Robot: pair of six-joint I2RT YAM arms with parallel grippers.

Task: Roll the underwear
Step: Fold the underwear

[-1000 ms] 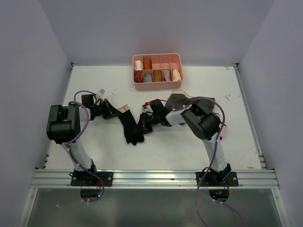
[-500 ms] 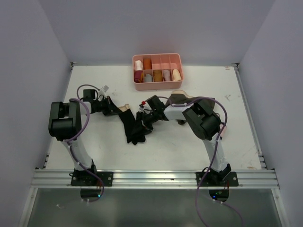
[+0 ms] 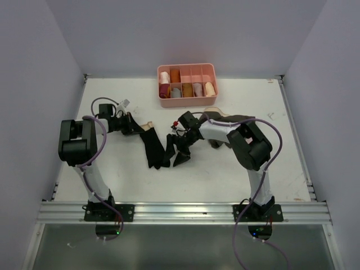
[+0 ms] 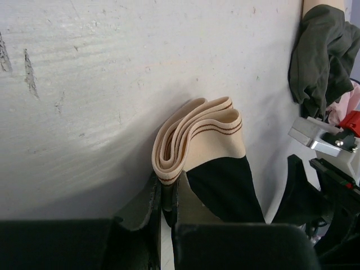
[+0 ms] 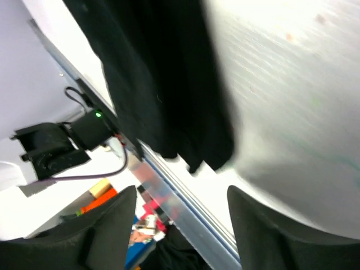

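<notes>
The underwear point(image 3: 157, 151) lies on the white tabletop point(image 3: 112, 174), on the near side of the pink box point(image 3: 187, 103) and a little to the left of it. It is a long black strip of cloth. Its pale waistband point(image 3: 148, 127) is the end closest to the pink box. The black end points away from the box, toward the arm bases.

The left claw point(image 3: 136, 127) is to the left of the pink box and nearer the arm bases than the box. It is squeezed tight on the waistband. The left wrist view shows the waistband folded over in a few layers. Its bottom fold is pinched between the two fingers point(image 4: 146, 216). The black cloth point(image 4: 225, 188) runs off beside the claw.

The right claw point(image 3: 181, 151) is straight out from the near side of the pink box. It sits just beside the black part of the underwear, on its right. This claw is spread wide and holds nothing. In the right wrist view the black cloth lies ahead of the fingertips, not between them.

An olive-brown garment point(image 4: 318, 56) lies on the near side of the pink box too, a bit to the right. The pink box has small rolls point(image 3: 176, 91) in it
</notes>
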